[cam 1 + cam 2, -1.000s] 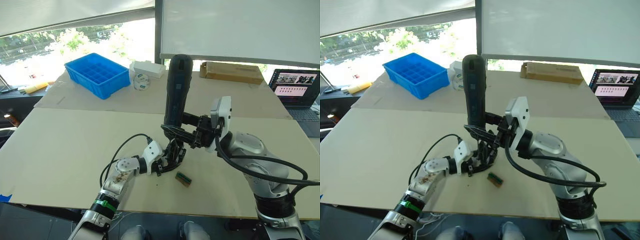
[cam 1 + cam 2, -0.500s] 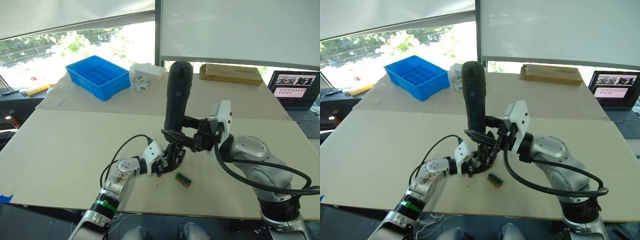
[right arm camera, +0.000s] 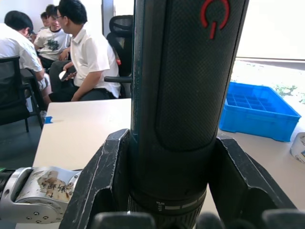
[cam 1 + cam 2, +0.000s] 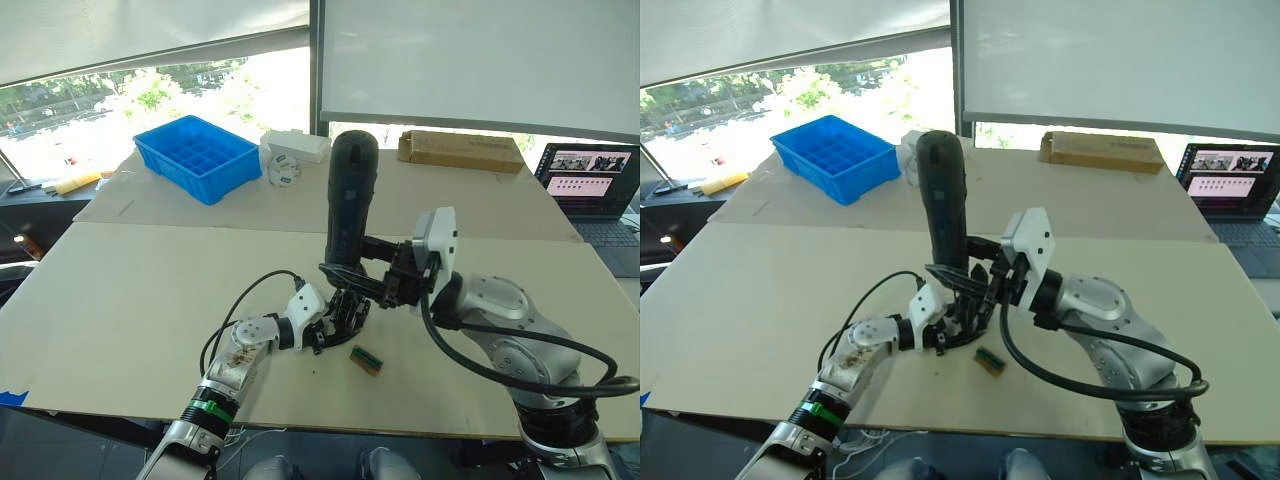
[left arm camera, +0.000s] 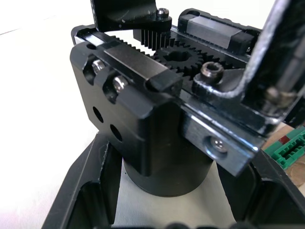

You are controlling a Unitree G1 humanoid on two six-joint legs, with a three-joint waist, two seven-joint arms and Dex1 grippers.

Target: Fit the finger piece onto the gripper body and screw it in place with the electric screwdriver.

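The electric screwdriver (image 4: 350, 200), a thick black cylinder, stands nearly upright with my right gripper (image 4: 358, 278) shut around its lower end; in the right wrist view its barrel (image 3: 178, 95) sits between the fingers (image 3: 102, 191). Its tip points down at the gripper body (image 4: 345, 308), a black block with exposed gears (image 5: 143, 124) that my left gripper (image 4: 332, 322) holds by its round base on the table. A black part with a screw head (image 5: 125, 14) sits on the body's toothed rack; I cannot tell if it is the finger piece.
A small green-and-brown block (image 4: 366, 359) lies on the table just right of the gripper body. At the back stand a blue bin (image 4: 195, 152), a white box (image 4: 297, 141), a tape roll (image 4: 283, 169), a cardboard box (image 4: 460, 150) and a laptop (image 4: 590, 172). Seated people (image 3: 86, 52) are beyond the table.
The right arm has brought the screwdriver slightly lower and to the left, closer to the gripper body. The left gripper has kept its hold in place.
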